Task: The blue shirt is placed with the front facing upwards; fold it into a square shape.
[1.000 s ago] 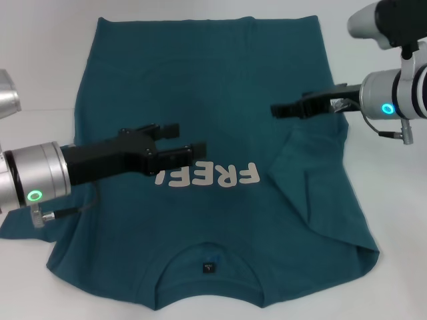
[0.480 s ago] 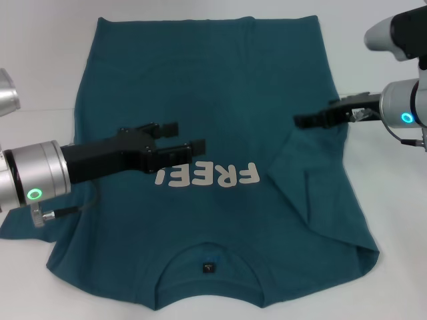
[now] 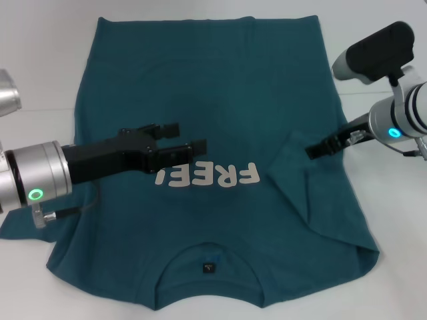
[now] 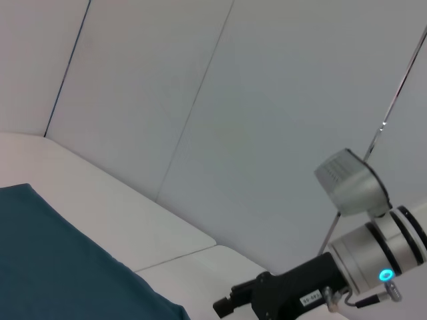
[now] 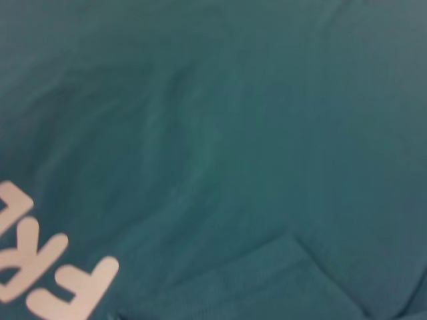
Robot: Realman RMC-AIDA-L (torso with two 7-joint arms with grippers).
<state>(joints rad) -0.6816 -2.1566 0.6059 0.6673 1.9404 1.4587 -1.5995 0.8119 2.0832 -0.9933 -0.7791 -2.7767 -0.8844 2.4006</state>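
Note:
The blue shirt [image 3: 220, 87] lies flat on the white table [image 3: 40, 67], front up, collar and neck label [image 3: 209, 268] nearest me. Its white lettering [image 3: 213, 177] crosses the chest. The sleeve on my right [image 3: 313, 193] is folded inward over the body. My left gripper [image 3: 191, 136] hovers open above the chest, left of the lettering, holding nothing. My right gripper [image 3: 311, 152] points inward at the shirt's right edge, by the top of the folded sleeve. The right wrist view shows only shirt cloth [image 5: 233, 133] and part of the lettering [image 5: 53, 273].
The sleeve on my left [image 3: 27, 223] lies spread out under the left arm. Bare table shows on both sides of the shirt. The left wrist view shows a shirt corner [image 4: 53, 267], the table [image 4: 153, 233], a pale wall and the right gripper [image 4: 223, 308] farther off.
My right gripper has come down closer to the shirt's right side, moved a little to the right and opened wider. The left arm and the shirt have not moved.

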